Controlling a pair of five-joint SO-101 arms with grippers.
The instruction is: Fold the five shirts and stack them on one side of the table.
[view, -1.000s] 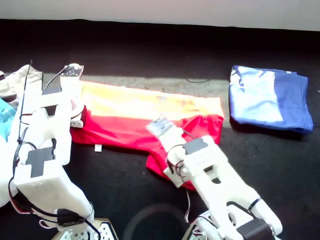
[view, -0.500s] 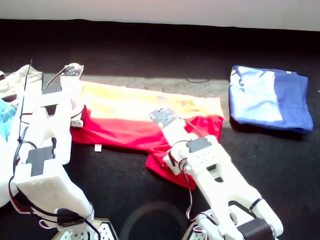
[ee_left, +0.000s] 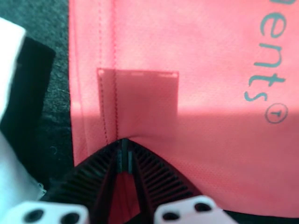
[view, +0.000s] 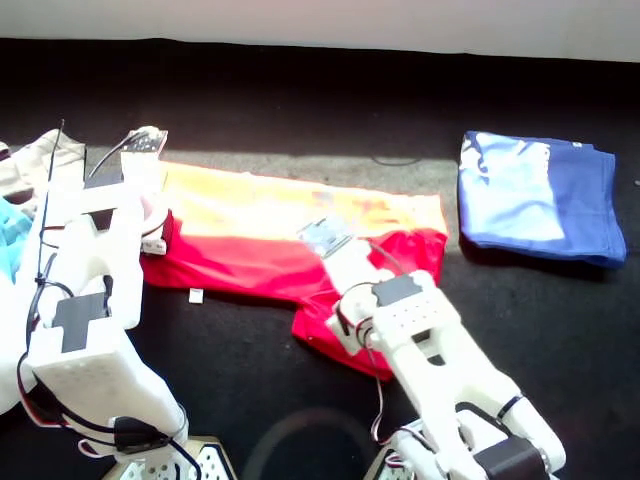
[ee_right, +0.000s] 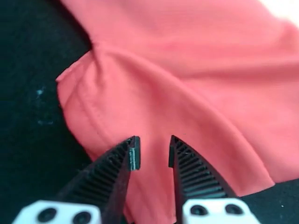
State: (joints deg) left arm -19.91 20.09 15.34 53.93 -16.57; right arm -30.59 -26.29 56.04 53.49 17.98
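The right gripper (ee_right: 153, 151) has edged forward over the sleeve (ee_right: 140, 93) of the red shirt (view: 250, 250) spread on the table (view: 300, 110), jaws parted, empty; the left gripper (ee_left: 125, 153) stays clamped on its hem; a sleeve fold probably follows.

Left arm (view: 85, 300) stretched forward, left pincer (ee_left: 124, 151) closed on red shirt (ee_left: 187, 93), right arm (view: 420, 340) angled inward, right pincer (ee_right: 153, 151) parted, tips down.
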